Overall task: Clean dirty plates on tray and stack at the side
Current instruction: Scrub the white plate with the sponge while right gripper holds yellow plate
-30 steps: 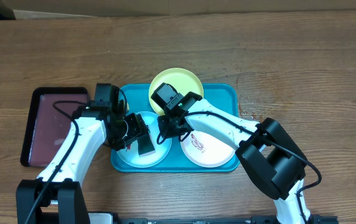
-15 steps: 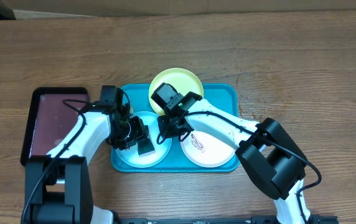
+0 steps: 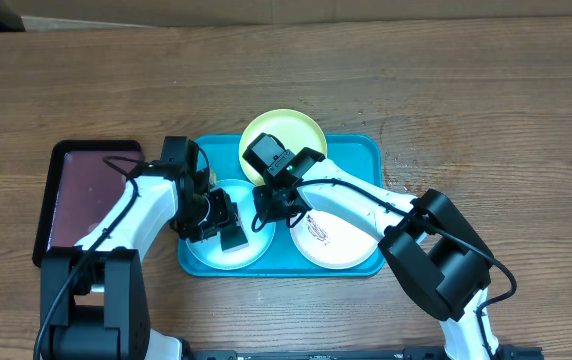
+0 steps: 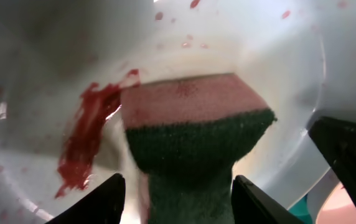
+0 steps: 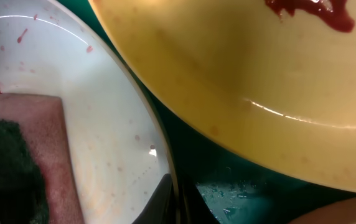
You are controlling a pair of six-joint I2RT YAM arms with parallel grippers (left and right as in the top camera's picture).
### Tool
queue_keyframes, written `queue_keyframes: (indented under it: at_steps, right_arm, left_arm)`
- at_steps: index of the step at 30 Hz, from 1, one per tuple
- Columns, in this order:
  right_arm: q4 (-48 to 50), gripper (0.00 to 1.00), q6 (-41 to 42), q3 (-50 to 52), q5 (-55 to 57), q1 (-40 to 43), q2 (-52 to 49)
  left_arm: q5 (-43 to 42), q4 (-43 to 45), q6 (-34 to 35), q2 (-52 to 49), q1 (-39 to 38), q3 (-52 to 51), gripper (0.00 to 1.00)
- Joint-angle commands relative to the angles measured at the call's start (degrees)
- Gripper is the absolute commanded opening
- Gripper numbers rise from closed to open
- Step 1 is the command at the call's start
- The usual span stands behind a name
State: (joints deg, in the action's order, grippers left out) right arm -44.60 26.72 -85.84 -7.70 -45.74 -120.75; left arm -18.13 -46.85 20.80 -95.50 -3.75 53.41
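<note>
The left gripper [image 4: 181, 202] is open around a sponge [image 4: 190, 124] that lies on the light blue plate [image 4: 277, 74], beside a red smear [image 4: 81, 140]. The right gripper [image 5: 175, 199] is closed and seems to pinch that plate's rim. The lime green plate [image 3: 284, 130] and the white plate [image 3: 341, 245] also sit on the blue tray [image 3: 366, 150].

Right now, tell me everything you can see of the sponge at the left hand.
The sponge is two-layered: a pinkish foam layer and a dark green scouring layer, soft and slightly squashed. The left hand is open around it near its lower end, and it lies on the light blue plate, right beside a red smear.
</note>
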Motion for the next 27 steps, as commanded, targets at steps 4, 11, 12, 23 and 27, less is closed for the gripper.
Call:
queue_keyframes:
  at_steps: [4,11,12,23,27]
  right_arm:
    - [0.2,0.04,0.1,0.3,0.1,0.5,0.2]
    - [0.2,0.04,0.1,0.3,0.1,0.5,0.2]
    - [0.2,0.04,0.1,0.3,0.1,0.5,0.2]
    - [0.1,0.04,0.1,0.3,0.1,0.5,0.2]
    - [-0.3,0.04,0.1,0.3,0.1,0.5,0.2]
  left_arm:
    - [4.7,-4.7,-1.3,-0.4,0.0,6.1,0.59]
    - [4.6,-5.6,-1.0,-0.4,-0.4,5.8,0.6]
    - [4.6,-5.4,-1.0,-0.5,-0.6,5.7,0.6]
    - [6.5,-3.7,3.1,-0.5,-4.5,4.3,0.5]
    - [7.5,-3.6,3.6,-0.5,-4.5,3.5,0.5]
